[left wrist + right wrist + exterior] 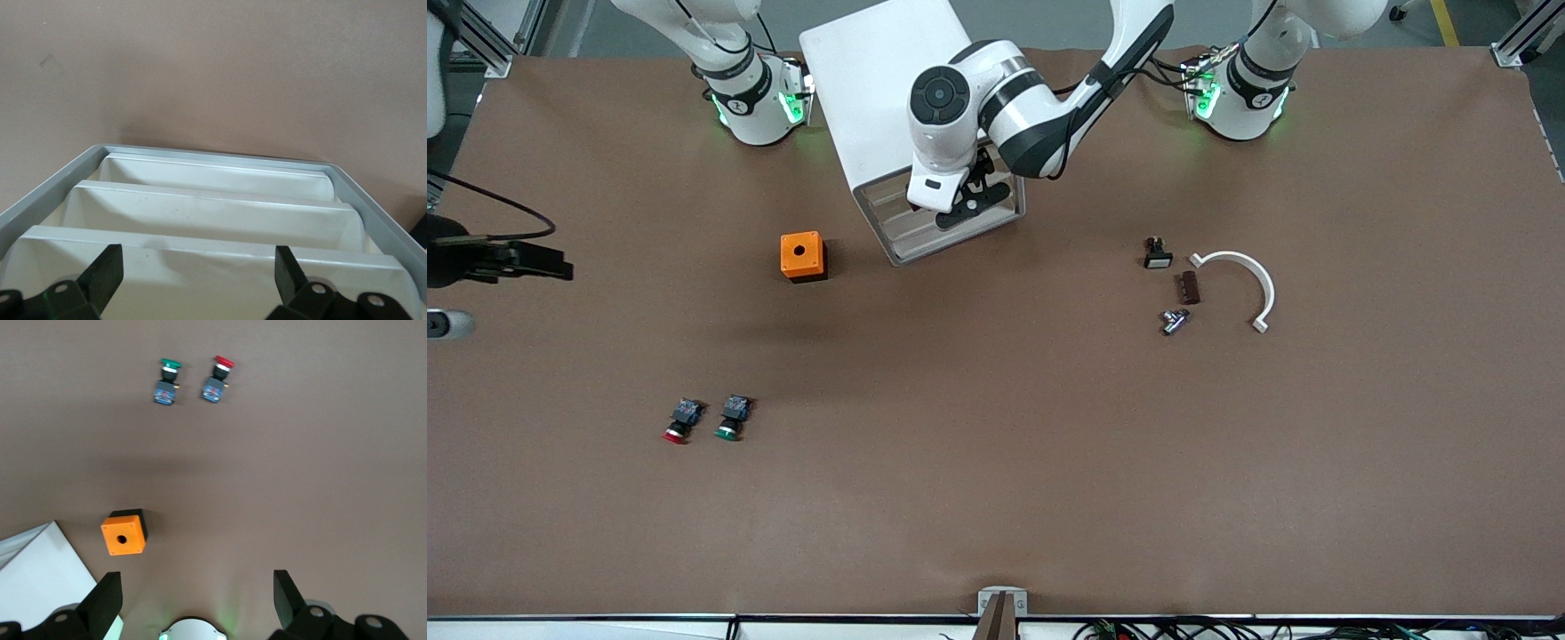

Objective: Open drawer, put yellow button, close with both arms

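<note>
Over the cabinet (pixel 889 98), left gripper (pixel 971 203) gapes.

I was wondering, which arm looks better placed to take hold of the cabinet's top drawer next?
Left, probably. The left gripper hangs open right at the cabinet's front, lined up with the top drawer. The right gripper is open too, but up over the table off to the side.

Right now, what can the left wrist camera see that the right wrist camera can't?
Only the left wrist view shows the cabinet's drawer fronts, with the open left gripper over them. Only the right wrist view shows the green button, the red button and the orange box, below the open right gripper. Both show the white cabinet and the brown table.
</note>
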Action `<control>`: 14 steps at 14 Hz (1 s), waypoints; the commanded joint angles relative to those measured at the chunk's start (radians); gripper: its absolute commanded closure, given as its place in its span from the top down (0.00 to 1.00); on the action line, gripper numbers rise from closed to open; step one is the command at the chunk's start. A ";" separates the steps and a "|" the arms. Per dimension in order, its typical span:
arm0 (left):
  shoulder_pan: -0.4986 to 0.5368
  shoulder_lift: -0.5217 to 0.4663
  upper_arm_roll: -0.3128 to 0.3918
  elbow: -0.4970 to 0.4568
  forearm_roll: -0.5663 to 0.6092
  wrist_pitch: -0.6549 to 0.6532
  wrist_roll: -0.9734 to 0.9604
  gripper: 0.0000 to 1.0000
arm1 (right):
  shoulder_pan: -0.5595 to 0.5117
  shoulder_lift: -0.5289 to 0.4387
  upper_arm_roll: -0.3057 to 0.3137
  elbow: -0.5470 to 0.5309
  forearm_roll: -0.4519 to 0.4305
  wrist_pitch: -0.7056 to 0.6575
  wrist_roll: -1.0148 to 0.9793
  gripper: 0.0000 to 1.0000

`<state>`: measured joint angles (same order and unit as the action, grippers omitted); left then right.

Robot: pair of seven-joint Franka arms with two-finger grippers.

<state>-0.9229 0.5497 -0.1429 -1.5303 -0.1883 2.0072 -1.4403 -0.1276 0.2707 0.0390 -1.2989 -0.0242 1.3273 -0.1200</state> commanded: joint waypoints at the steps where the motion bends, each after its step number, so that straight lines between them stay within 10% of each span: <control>1: 0.010 -0.013 -0.020 -0.008 -0.020 -0.018 -0.029 1.00 | -0.007 0.001 0.022 0.012 -0.010 -0.011 -0.007 1.00; 14: 0.415 -0.148 -0.001 0.035 0.196 -0.018 0.010 1.00 | -0.027 -0.002 0.022 0.096 -0.005 -0.100 0.003 1.00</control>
<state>-0.5552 0.4592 -0.1347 -1.4853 -0.0111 2.0049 -1.4482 -0.1369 0.2671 0.0509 -1.2396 -0.0369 1.2569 -0.1255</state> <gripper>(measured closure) 0.000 0.000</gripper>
